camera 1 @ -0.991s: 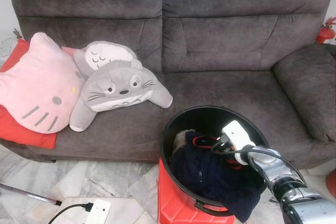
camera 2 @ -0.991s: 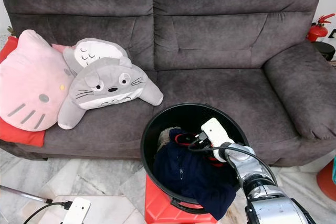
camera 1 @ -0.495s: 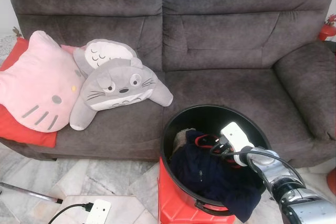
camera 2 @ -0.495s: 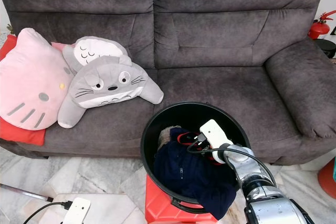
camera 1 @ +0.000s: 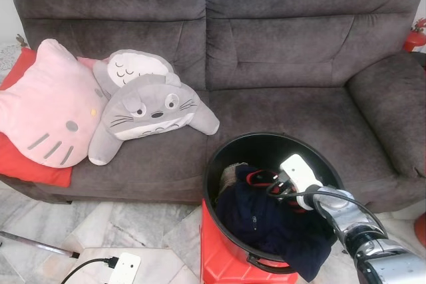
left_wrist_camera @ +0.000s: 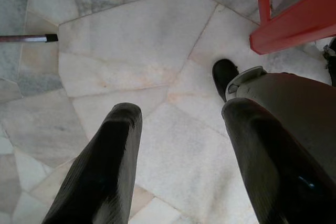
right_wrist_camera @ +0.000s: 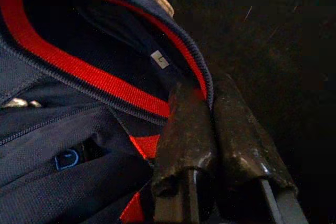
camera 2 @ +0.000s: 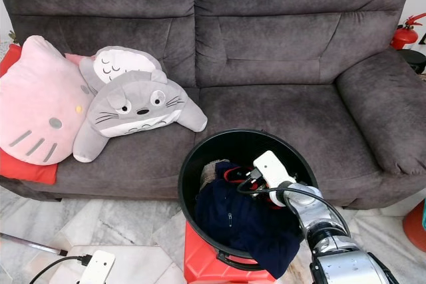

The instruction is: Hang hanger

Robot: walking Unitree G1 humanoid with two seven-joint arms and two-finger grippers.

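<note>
Grey sofa [camera 1: 279, 64] fills the far side of the head views, with a pink cat cushion [camera 1: 46, 114] and a grey plush toy [camera 1: 150, 108] on its left seat, and on the near marble floor [camera 1: 100, 231] a black bucket [camera 1: 226, 154] sits on a red stool [camera 1: 223, 261]. Inside the bucket lies a navy jacket [camera 1: 266, 221] with red trim, and the right claw [camera 1: 283, 181] reaches down into it from the near right, at the jacket's collar. No hanger can be made out in these views, so the garment looks to be the thing being fetched. From the left wrist, the left claw [left_wrist_camera: 178, 156] hangs idle over the floor, its fingers spread apart, the red stool leg off to one side. From the right wrist, the two fingers [right_wrist_camera: 184, 129] are pressed together, pinching the edge of the navy, red-lined collar [right_wrist_camera: 105, 82] beside its small label. My judgement: the step in hand is the grasp on the garment, and the next move calls for a steady lift clear of the bucket rim without the cloth slipping
</note>
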